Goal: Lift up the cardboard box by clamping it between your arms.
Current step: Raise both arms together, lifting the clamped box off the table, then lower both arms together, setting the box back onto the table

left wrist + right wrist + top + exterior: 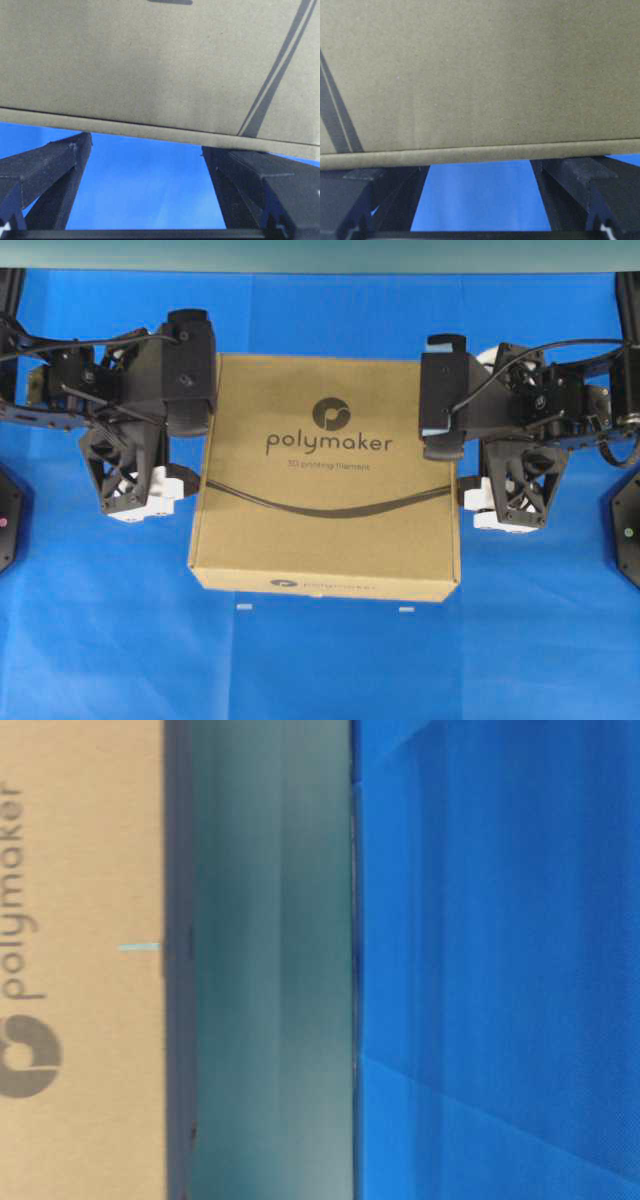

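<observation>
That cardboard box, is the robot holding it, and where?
The cardboard box sits squeezed between the left tool and right tool, pressed at its two opposite side edges; neither tool's open jaws grip it.

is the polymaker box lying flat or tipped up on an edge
Flat. The polymaker box shows its printed top face squarely to the overhead camera, level between the two arms.

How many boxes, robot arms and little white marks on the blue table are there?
cardboard box: 1
robot arms, left and right: 2
small white marks on the blue table, one and another: 2
Total: 5
</observation>
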Controlling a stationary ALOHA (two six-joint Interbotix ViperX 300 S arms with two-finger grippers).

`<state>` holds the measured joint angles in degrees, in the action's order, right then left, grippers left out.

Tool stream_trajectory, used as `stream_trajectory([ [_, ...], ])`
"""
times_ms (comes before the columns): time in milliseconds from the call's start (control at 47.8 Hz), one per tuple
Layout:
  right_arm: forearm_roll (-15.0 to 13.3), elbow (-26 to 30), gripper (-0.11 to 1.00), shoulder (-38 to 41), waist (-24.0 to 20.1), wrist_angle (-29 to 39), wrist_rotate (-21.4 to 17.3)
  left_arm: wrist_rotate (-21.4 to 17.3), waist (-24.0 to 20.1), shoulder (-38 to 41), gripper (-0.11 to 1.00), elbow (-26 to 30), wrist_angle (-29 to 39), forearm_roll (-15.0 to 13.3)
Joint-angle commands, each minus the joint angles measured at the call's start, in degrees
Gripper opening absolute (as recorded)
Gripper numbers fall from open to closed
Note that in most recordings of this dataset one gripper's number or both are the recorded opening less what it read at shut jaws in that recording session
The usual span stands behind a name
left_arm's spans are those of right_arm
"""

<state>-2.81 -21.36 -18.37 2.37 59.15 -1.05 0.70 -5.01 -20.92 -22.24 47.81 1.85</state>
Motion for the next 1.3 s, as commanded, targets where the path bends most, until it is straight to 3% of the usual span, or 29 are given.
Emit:
stream_trajectory([
  [0,-0.4,5.0,0.99,0.0,-0.9,-0.8,0.1,-0.4,0.0,-0.1,0.86,4.7,0.0,0.1],
  [125,-0.5,6.5,0.99,0.2,-1.1,0.7,0.9,-3.5,0.7,0.3,0.86,6.6,0.7,0.0],
  [314,-0.5,6.9,0.99,0.1,-1.2,2.1,0.9,-4.3,0.8,1.3,0.86,9.8,2.3,0.0],
  [753,-0.5,5.2,0.99,-0.3,-1.1,1.7,1.0,-4.7,0.4,1.8,0.86,7.8,2.5,0.1],
  [941,-0.6,0.6,0.99,-1.2,-0.5,-1.3,1.2,-4.7,0.4,1.5,0.86,3.2,-1.2,0.1],
  [1275,-0.5,-9.8,0.99,-1.9,0.5,-13.3,1.6,-6.4,0.4,2.9,0.86,-1.9,-8.3,0.0],
])
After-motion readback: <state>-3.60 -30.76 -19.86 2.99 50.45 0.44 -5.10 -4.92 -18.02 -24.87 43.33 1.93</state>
